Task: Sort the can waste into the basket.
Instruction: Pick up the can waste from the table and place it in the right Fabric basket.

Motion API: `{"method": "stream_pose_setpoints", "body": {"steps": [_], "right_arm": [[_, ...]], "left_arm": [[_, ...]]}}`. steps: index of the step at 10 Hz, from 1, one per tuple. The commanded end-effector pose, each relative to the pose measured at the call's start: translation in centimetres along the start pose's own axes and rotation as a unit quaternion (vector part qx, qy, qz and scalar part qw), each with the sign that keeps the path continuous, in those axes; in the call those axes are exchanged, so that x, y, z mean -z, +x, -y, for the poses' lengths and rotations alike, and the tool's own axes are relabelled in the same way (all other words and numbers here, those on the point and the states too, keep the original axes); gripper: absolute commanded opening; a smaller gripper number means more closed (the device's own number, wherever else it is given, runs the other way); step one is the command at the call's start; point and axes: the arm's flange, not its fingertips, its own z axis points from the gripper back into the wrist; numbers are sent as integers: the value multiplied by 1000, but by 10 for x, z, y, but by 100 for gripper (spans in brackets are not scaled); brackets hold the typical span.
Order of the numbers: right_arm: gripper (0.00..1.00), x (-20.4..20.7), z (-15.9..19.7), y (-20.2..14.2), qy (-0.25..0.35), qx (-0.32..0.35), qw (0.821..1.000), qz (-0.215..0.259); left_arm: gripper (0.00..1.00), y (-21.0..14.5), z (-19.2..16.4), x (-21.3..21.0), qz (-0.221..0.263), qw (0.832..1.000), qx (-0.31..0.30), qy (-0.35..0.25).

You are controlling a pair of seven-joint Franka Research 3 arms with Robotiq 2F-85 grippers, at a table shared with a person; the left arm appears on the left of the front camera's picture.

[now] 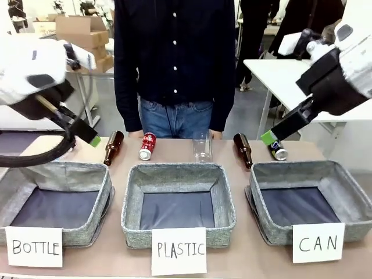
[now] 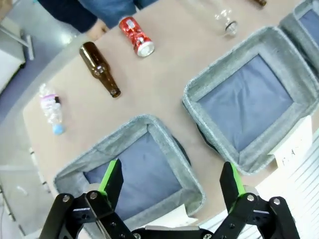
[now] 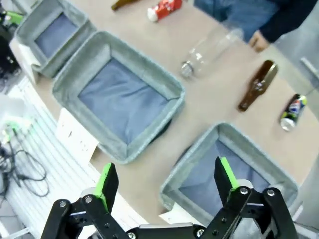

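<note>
My left end effector (image 2: 170,169) and right end effector (image 3: 164,172) gape wide, empty; I'd lower the right squarely across the dark can (image 3: 291,112), avoiding the neighbouring bottle (image 3: 256,92).

Looks down past the left gripper (image 2: 171,167), jaws wide apart at bottom centre, onto a grey bin (image 2: 124,134). Finds a second bin (image 2: 229,57) at right, a red can (image 2: 136,36) near the top left of centre, a brown bottle (image 2: 99,67) lower left of it, and a crumpled clear bottle (image 2: 50,107) at far left.

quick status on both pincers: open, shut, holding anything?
Left pincer: open, holding nothing.
Right pincer: open, holding nothing.
</note>
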Motion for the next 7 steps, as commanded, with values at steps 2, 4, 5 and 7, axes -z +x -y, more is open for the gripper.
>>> {"method": "stream_pose_setpoints", "body": {"steps": [2,4,5,7], "right_arm": [[100,16,68,23,363,157,918,40],[100,36,141,8,514,365,776,33],[100,47,158,-5,544,395,739,43],[100,48,182,-30,563,412,712,82]], "left_arm": [[100,1,-56,1,-45,948,-85,-303],[100,-31,-127,34,-64,877,-226,-418],[100,-53,-154,46,-47,847,-287,-445],[100,-81,-185,58,2,805,-349,-480]]}}
